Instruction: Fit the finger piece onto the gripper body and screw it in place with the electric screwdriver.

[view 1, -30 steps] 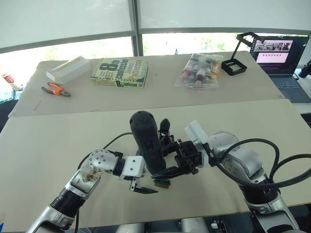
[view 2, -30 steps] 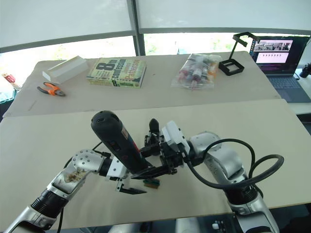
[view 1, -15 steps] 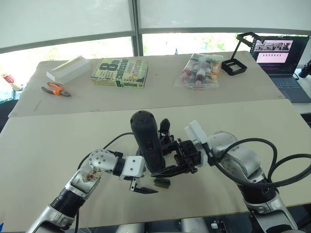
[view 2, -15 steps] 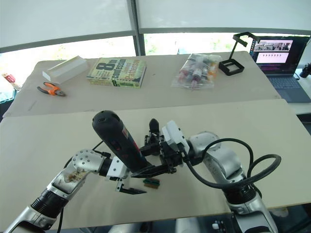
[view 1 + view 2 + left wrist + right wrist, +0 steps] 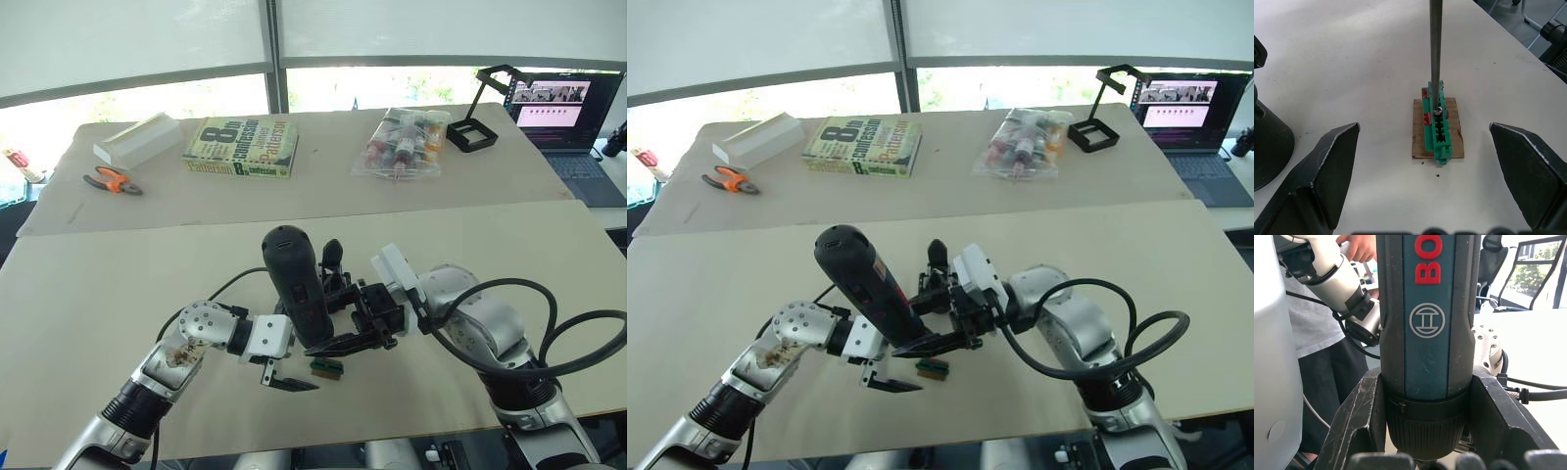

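My right gripper (image 5: pixel 1425 396) is shut on the electric screwdriver (image 5: pixel 294 289), a thick black cylinder with a teal label strip, held nearly upright over the near table. Its thin metal bit (image 5: pixel 1436 58) points down onto a small green-and-brown block (image 5: pixel 1437 127). My left gripper (image 5: pixel 1425 129) is open, with one finger on each side of that block and apart from it. The gripper body (image 5: pixel 333 257) stands just behind the screwdriver with its pointed black finger up. The finger piece is hidden.
On the far table lie a book (image 5: pixel 242 147), orange pliers (image 5: pixel 113 181), a white box (image 5: pixel 137 140), a bag of small bottles (image 5: pixel 404 142), a black stand (image 5: pixel 485 108) and a laptop (image 5: pixel 568 117). A person (image 5: pixel 1317 333) stands behind the screwdriver.
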